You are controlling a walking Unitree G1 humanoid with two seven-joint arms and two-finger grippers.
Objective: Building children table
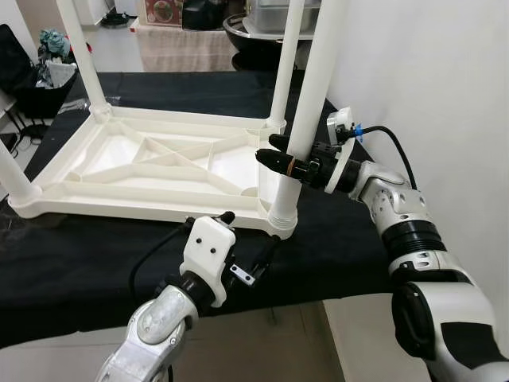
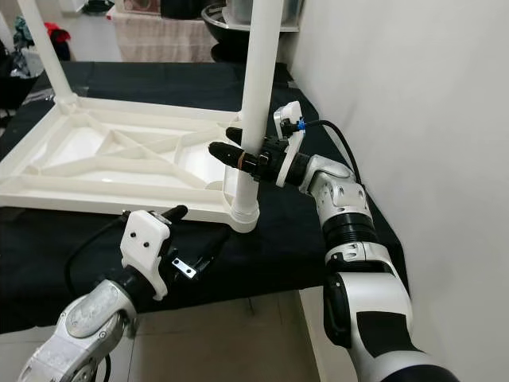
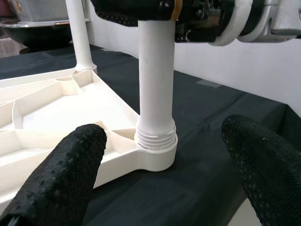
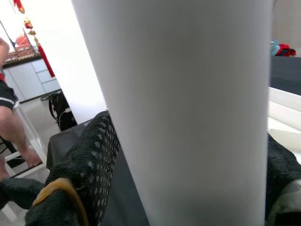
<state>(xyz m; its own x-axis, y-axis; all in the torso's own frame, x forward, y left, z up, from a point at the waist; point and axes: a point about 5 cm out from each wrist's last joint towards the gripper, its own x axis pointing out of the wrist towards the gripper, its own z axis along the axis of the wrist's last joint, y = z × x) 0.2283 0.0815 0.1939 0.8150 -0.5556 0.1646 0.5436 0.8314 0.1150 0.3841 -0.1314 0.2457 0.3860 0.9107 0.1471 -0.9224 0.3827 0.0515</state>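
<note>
A: Grippers first, nearest in. What is the left gripper (image 1: 253,239) doing?

B: It hangs low at the front edge of the black cloth (image 1: 71,263), fingers spread wide with nothing between them. In the left wrist view its two knobbly black fingertips (image 3: 61,174) stand well apart on either side of the near leg's foot, touching neither.

A: And the right gripper (image 1: 280,155)?

B: It reaches in from the right with its fingers closed around the near white leg (image 1: 306,111), part way up the shaft. The right wrist view shows that leg pressed between the black pads (image 4: 94,155).

A: How does the children's table (image 1: 151,171) look?

B: White plastic, lying upside down on the cloth, its ribbed underside facing up with diagonal braces crossing between raised walls. The held leg stands upright in the near right corner socket (image 1: 283,219), threads showing just above the collar. Other legs stand at the far right corner (image 1: 285,72), the far left corner (image 1: 83,56) and the near left corner (image 1: 14,179).

A: Any containers?

B: A dark round bowl-like vessel (image 1: 254,40) sits beyond the table; what it holds cannot be seen.

A: Anything crowding the work?

B: A white wall (image 1: 429,87) runs close along the right arm's side. Far left, a black chair stands on the floor with cloth heaped on it.
</note>
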